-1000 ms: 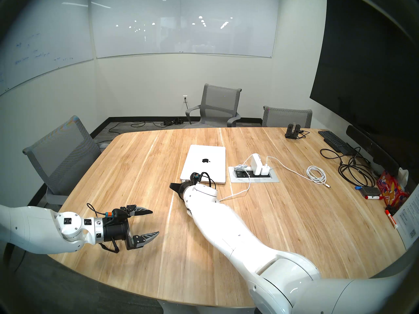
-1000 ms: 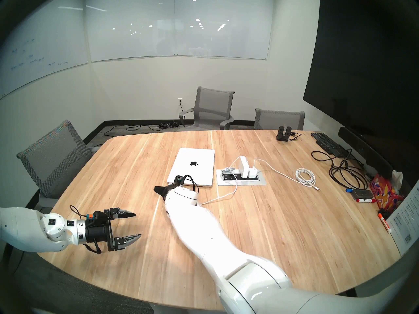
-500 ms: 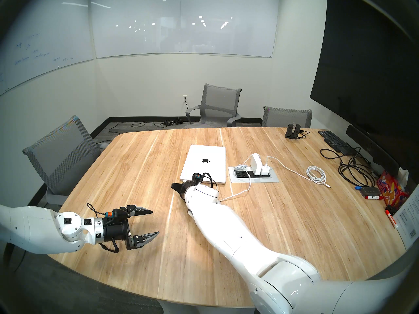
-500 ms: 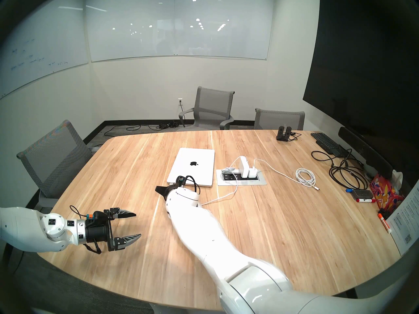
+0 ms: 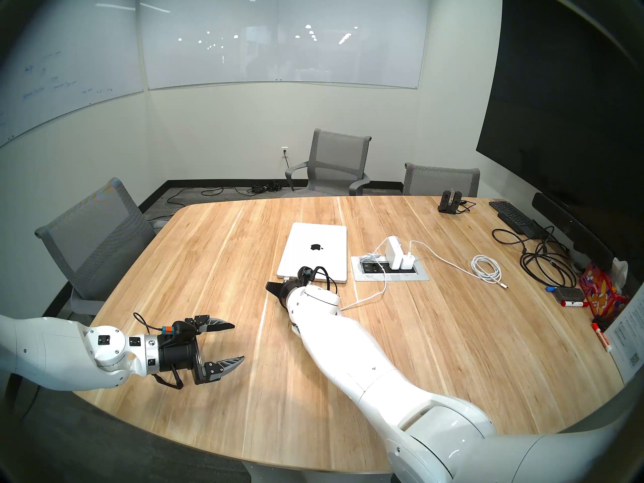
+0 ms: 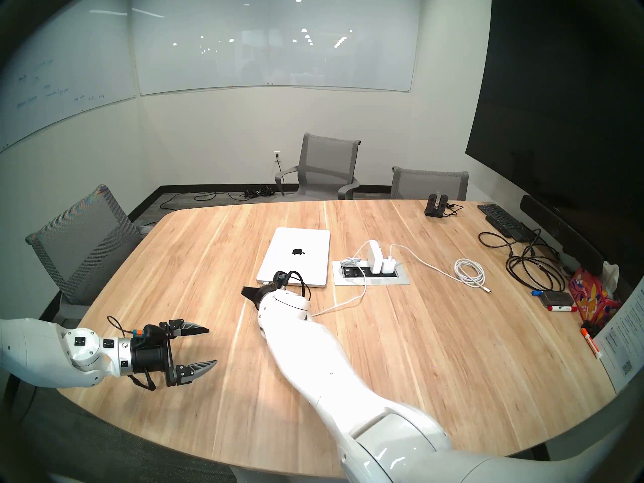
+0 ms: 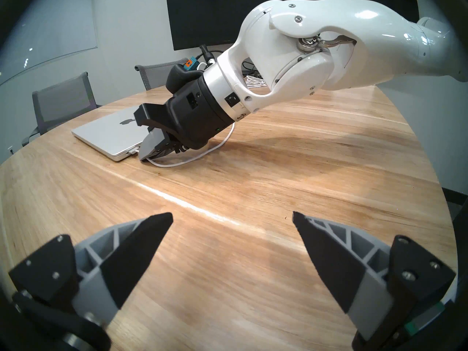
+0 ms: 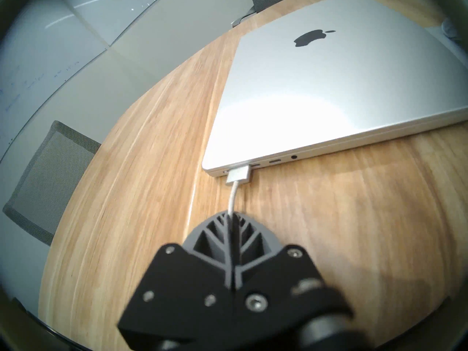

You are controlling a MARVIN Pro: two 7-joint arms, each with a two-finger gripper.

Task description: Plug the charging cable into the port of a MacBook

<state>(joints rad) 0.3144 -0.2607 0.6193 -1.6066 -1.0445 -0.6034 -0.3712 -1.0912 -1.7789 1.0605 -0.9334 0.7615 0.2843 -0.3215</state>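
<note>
Wooden meeting-room table (image 5: 216,262), right end effector (image 8: 231,213) clamped on charging cable (image 8: 233,197), left end effector (image 5: 238,343) agape, empty.

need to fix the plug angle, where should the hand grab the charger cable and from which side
Grip the charger cable on the thin cord just behind its flat plug, coming from the table side facing the laptop edge, as the right hand does now. The plug is flat and short, at the port; the cord runs straight back.
</note>
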